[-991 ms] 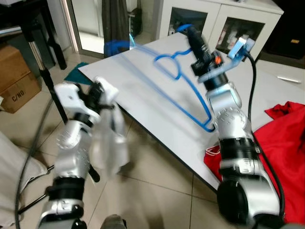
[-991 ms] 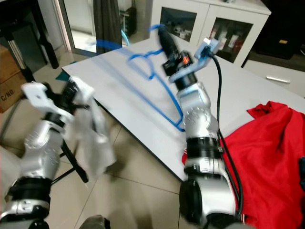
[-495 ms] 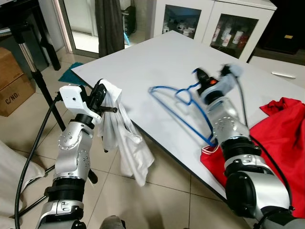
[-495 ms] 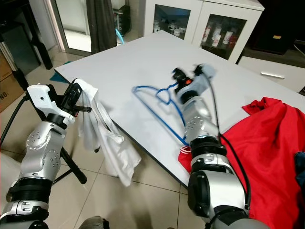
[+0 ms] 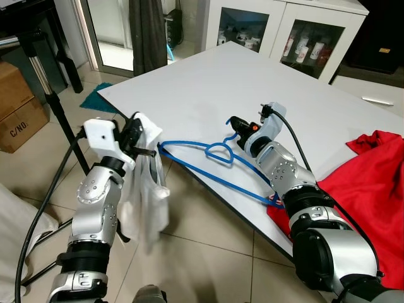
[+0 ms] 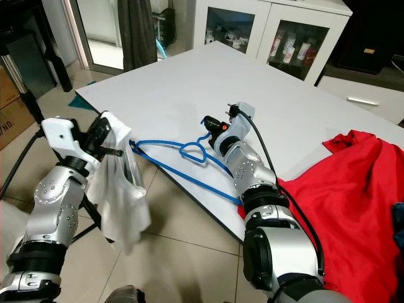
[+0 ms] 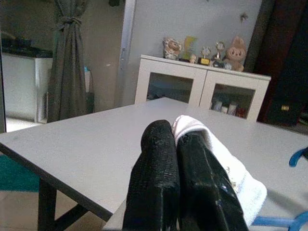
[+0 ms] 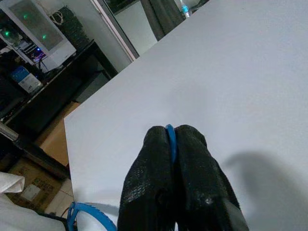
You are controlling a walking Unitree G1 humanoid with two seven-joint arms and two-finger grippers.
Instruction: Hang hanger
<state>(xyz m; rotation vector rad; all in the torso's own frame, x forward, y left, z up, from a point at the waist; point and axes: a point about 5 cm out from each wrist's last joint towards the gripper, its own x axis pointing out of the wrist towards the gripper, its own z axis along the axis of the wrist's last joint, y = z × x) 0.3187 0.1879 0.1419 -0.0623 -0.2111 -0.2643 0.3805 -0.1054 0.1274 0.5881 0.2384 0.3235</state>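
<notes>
L claw (image 5: 140, 134) sits off the near-left edge of the tabletop (image 5: 208, 82), fingers clamped on a white garment (image 5: 146, 196), which hangs down beside the tabletop toward the floor. Vs half a sec ago the cloth hangs closer in under the claw and is blurred, so prob. swinging.

Blue hanger (image 5: 211, 163) is the big change: a sec ago it was raised high over the tabletop, now it's dropped low and swung round, w/ its far tip just beside the garment at the L claw. R claw (image 5: 236, 125) is shut tight on the hanger's hook; the wrist view shows the blue wire pinched between the black fingers (image 8: 192, 159). Judgement: hanger is being lined up to go into the garment's opening; hanging it up is not yet done.

Containers: white cabinet (image 5: 278, 31) w/ glass doors behind the tabletop holds bottles, too small to ID. Cardboard box (image 5: 22, 104) on floor far L, closed. Red cloth (image 5: 372, 183) lies on the tabletop's R end.
</notes>
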